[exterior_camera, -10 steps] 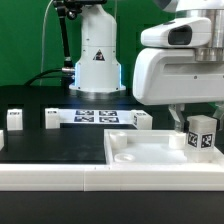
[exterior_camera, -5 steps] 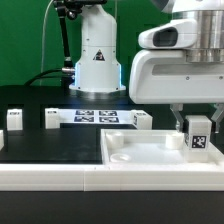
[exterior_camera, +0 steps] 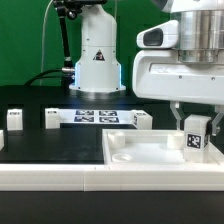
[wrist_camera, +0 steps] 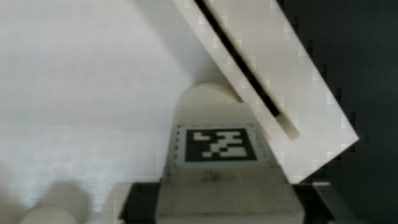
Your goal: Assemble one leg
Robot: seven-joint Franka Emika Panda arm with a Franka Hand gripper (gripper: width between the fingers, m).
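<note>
The leg (exterior_camera: 195, 135) sits between the claw (exterior_camera: 194, 128) fingers, at the exterior view's right, w/ its tag face toward the camera. The claw is clamped on the leg: one finger (exterior_camera: 178, 118) shows at the leg's left side in the exterior view, the other at its right side. The leg stands upright, low over the panel (exterior_camera: 150, 155), near its right end. If its bottom touches the panel or hangs just above, I cannot tell.

In the wrist view the leg (wrist_camera: 219, 150) fills the middle, tag toward the lens, rounded tip pointing away from the camera to the panel (wrist_camera: 80, 90). The raised rim (wrist_camera: 267, 70) of the panel runs diagonal just beside the leg.

The panel lies flat on the black table (exterior_camera: 40, 145), a shallow tray-like shape w/ a round socket (exterior_camera: 124, 152) near its left corner; the socket looks empty.

Other small white parts (exterior_camera: 50, 119) stand on the table at the left, well apart from the claw. The marker board (exterior_camera: 98, 117) lies behind the panel
</note>
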